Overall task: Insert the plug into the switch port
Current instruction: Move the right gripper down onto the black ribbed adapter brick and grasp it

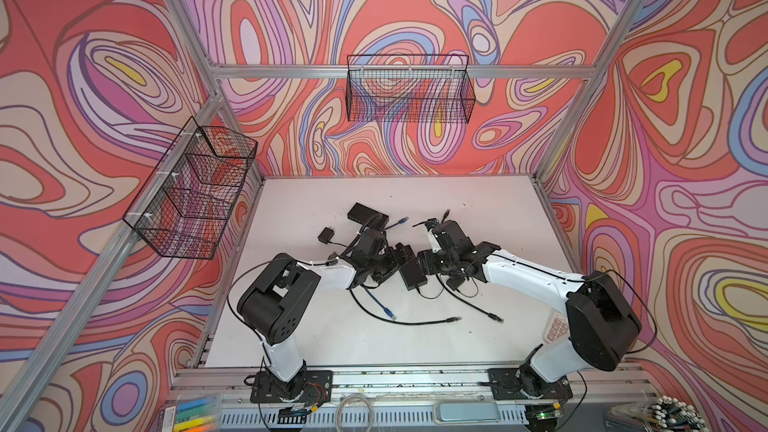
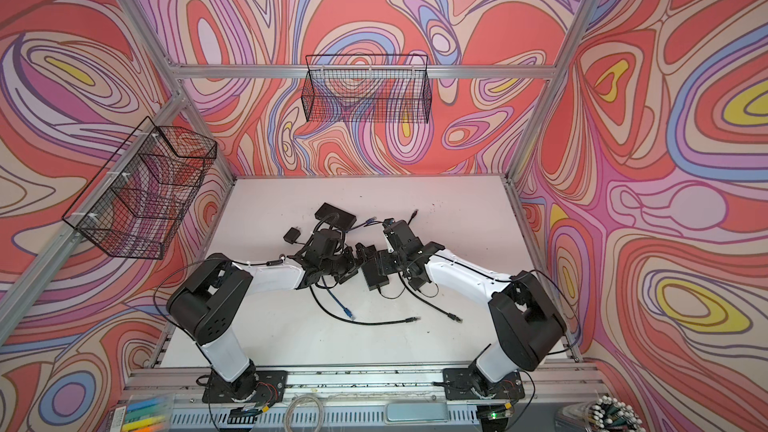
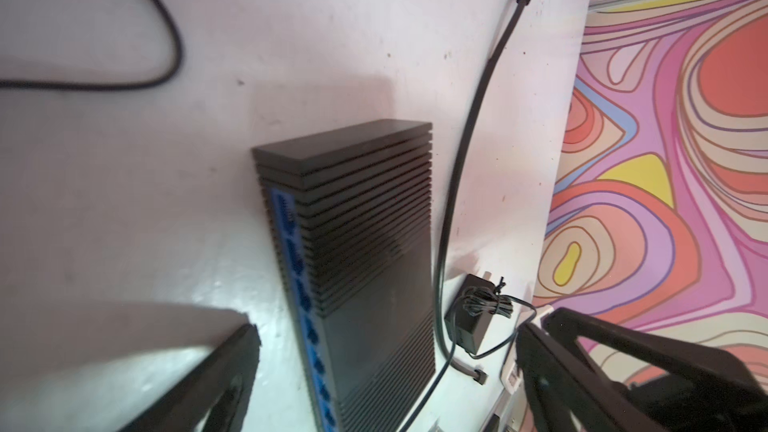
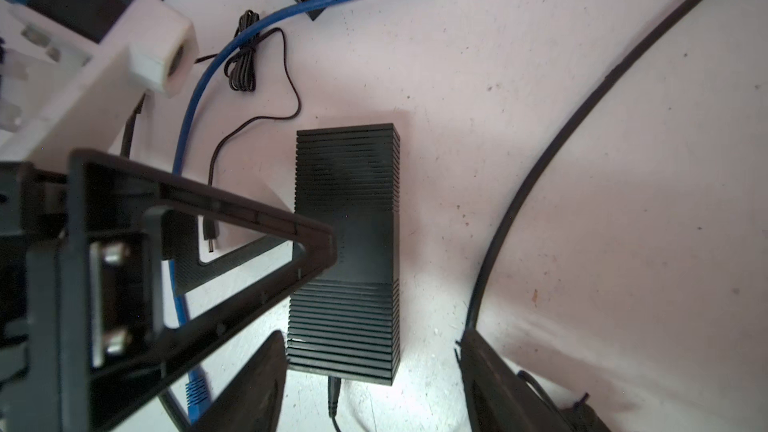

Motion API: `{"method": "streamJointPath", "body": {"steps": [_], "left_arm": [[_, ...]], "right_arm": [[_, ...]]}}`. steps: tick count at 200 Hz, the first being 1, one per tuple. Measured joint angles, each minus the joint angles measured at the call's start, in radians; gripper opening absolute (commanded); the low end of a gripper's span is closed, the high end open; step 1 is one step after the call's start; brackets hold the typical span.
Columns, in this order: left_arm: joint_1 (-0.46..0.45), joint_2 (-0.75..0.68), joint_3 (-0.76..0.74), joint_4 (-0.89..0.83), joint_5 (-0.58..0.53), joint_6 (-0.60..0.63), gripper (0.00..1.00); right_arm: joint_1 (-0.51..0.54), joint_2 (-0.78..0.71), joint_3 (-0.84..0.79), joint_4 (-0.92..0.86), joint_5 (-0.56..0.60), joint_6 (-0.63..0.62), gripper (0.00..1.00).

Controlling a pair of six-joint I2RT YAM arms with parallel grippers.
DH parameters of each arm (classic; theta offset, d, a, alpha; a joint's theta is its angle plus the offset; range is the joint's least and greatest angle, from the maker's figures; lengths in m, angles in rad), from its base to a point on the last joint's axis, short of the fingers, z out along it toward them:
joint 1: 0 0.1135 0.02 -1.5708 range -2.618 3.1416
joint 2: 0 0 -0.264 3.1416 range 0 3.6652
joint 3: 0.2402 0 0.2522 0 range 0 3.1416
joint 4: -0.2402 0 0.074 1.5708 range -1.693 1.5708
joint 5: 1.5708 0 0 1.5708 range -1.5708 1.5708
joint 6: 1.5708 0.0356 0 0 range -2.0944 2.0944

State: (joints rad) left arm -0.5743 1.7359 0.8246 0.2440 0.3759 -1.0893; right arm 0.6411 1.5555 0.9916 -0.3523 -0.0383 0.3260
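White table (image 1: pixel 490 218): ribbed black switch (image 1: pixel 413 275), second switch (image 1: pixel 362 213), adapter (image 1: pixel 324 236), blue cable (image 1: pixel 385 308), black cables (image 1: pixel 419 321).

A black ribbed switch (image 4: pixel 347 209) lies flat on the white worktop (image 4: pixel 623 243). The right tool (image 4: pixel 372 340) straddles its corded end with jaws apart, one finger just beside the corner and the other well clear. The left tool (image 4: pixel 316 248) overlaps the switch's long edge. A blue cable (image 4: pixel 195 118) and a thick black cable (image 4: pixel 561 139) curve past on either side.

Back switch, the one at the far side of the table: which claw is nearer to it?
Left. The left claw hangs just in front and to the right of the back switch. The right claw is farther right.
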Motion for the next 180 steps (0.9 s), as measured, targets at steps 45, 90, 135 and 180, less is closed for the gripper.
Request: {"method": "streamJointPath", "body": {"steps": [45, 90, 135, 180], "left_arm": [[0.105, -0.177, -0.069, -0.126, -0.037, 0.060, 1.00], [0.138, -0.460, -0.083, -0.333, -0.140, 0.151, 1.00], [0.142, -0.657, -0.083, -0.561, -0.245, 0.222, 1.00], [0.151, -0.697, -0.094, -0.673, -0.274, 0.245, 1.00]], "right_arm": [[0.024, 0.027, 0.010, -0.014, 0.006, -0.010, 0.89], [0.068, 0.095, 0.056, -0.041, 0.029, -0.007, 0.98], [0.114, 0.210, 0.147, -0.095, 0.083, -0.002, 0.98], [0.142, 0.320, 0.226, -0.166, 0.122, -0.003, 0.98]]}}
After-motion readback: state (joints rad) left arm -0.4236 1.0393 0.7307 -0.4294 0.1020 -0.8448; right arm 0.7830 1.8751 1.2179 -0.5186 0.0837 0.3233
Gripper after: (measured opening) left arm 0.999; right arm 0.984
